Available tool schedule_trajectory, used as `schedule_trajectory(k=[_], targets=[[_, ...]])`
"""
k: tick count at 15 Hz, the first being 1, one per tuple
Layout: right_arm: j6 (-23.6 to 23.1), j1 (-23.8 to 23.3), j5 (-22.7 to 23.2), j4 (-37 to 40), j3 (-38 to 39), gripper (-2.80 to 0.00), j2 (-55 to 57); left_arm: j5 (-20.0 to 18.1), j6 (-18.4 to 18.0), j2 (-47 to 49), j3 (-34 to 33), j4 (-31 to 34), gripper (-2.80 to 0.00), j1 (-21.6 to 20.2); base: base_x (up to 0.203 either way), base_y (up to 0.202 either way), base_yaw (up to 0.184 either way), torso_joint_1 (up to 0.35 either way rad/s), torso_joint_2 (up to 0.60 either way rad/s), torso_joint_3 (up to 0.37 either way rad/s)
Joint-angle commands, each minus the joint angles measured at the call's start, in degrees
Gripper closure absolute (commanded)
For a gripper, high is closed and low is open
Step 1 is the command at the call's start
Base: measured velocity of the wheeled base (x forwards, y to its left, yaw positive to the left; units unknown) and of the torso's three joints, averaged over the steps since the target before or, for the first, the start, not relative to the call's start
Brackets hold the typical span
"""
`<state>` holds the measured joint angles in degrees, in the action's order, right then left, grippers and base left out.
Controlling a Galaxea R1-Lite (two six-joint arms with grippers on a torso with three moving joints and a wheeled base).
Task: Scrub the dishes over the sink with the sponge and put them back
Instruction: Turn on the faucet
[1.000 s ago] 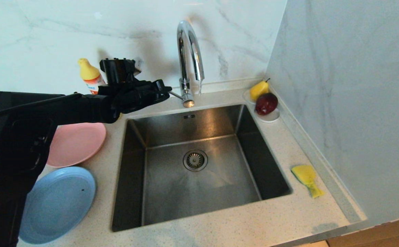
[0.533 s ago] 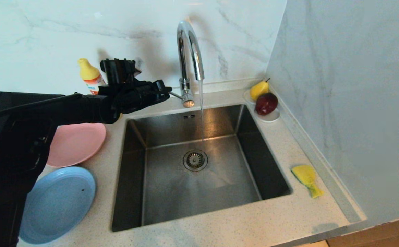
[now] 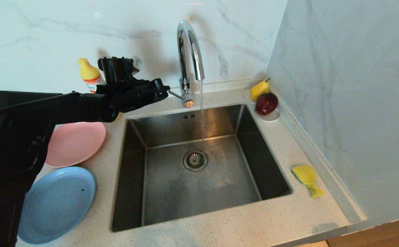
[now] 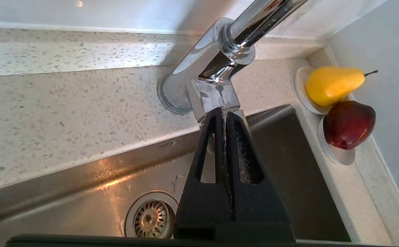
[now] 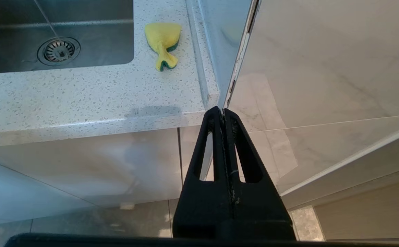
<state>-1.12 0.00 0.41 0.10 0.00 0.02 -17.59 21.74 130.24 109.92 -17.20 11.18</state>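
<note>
1. One steel sink (image 3: 254,154) takes a thin stream from the tap (image 3: 189,51)
2. Blue plate (image 3: 57,204) and pink plate (image 3: 74,142) lie left of it
3. Left gripper (image 3: 167,90), fingers pressed together, sits at the tap lever (image 3: 180,96)
4. Right gripper (image 5: 223,111), closed and empty, hangs above the counter edge
5. Sponge (image 3: 306,178) rests on the right counter

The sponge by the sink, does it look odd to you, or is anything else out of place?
Yes: the yellow sponge lies crumpled, pinched to a narrow tail at one end, on the counter to the right of the sink. Nothing is spilled or broken.
</note>
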Motion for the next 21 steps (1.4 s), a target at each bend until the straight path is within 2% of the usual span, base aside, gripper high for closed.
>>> schedule_trajectory(k=[1,12,17,21], targets=[[-0.02,0.00,0.02,-0.01,0.00,0.00,-0.02,-0.07,0.15,-0.05,0.03,-0.72,0.00,-0.02,0.000,0.000,0.000,0.000,0.00,0.000],[-0.02,0.00,0.02,-0.01,0.00,0.00,-0.02,-0.25,-0.38,1.77,0.03,-1.26,0.00,0.34,0.000,0.000,0.000,0.000,0.00,0.000],[-0.02,0.00,0.02,-0.01,0.00,0.00,-0.02,-0.16,-0.38,1.33,-0.06,-1.18,0.00,2.00,0.000,0.000,0.000,0.000,0.00,0.000],[-0.02,0.00,0.02,-0.01,0.00,0.00,-0.07,2.13,-0.47,1.50,-0.45,-1.17,0.00,2.76,0.000,0.000,0.000,0.000,0.00,0.000]])
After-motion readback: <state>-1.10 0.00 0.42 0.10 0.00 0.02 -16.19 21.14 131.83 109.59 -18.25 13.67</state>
